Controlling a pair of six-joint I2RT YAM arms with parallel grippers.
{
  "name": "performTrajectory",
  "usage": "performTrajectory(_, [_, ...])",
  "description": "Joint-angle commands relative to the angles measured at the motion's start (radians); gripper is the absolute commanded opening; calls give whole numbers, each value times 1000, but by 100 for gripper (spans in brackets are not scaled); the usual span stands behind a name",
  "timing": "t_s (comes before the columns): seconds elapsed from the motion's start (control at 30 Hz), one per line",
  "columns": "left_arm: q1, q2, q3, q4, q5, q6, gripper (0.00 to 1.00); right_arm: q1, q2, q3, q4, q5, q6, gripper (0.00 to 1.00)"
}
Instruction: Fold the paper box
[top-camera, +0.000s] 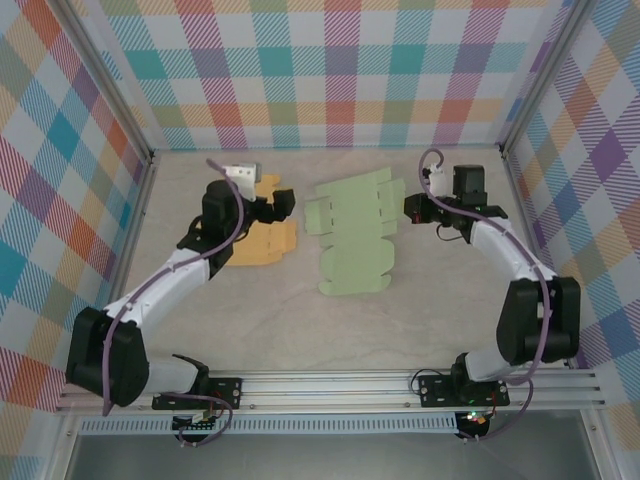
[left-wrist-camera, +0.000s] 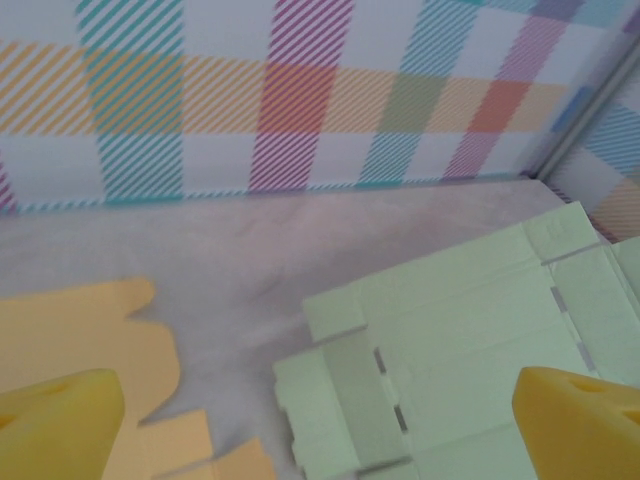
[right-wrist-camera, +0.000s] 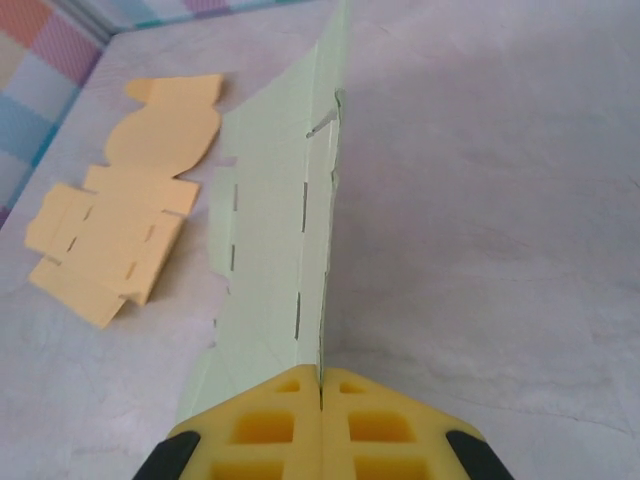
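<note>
Your right gripper (right-wrist-camera: 322, 382) pinches the raised edge of the green box blank (top-camera: 352, 240). Your left gripper (top-camera: 284, 202) hangs wide open over the gap between it and the yellow blank (top-camera: 262, 243) alongside.

From my station both arms look alike: the left arm (top-camera: 165, 282) and the right arm (top-camera: 510, 250) have white link shells between bulky black joint housings. A lavender cable (top-camera: 543, 340) loops along each. The fingers (right-wrist-camera: 270, 428) are bright yellow, moulded with square recesses and backed in black. Black base plates are bolted to a silver rail (top-camera: 330, 385).
</note>
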Motion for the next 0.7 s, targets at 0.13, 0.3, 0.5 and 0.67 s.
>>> performTrajectory(0.13, [54,208,292,-206,409,397,95,6,-194,-107,103,-180,-131,0])
performTrajectory(0.3, [103,373,535,-445,706,575,90,9,-240,-131,136,-275,-131,0])
performTrajectory(0.5, [104,532,780,-808,784,841,86,12,-246,-131,156,-333,-132,0])
performTrajectory(0.67, [104,601,855,-877,805,975,86,14,-232,-121,166,-351,-131,0])
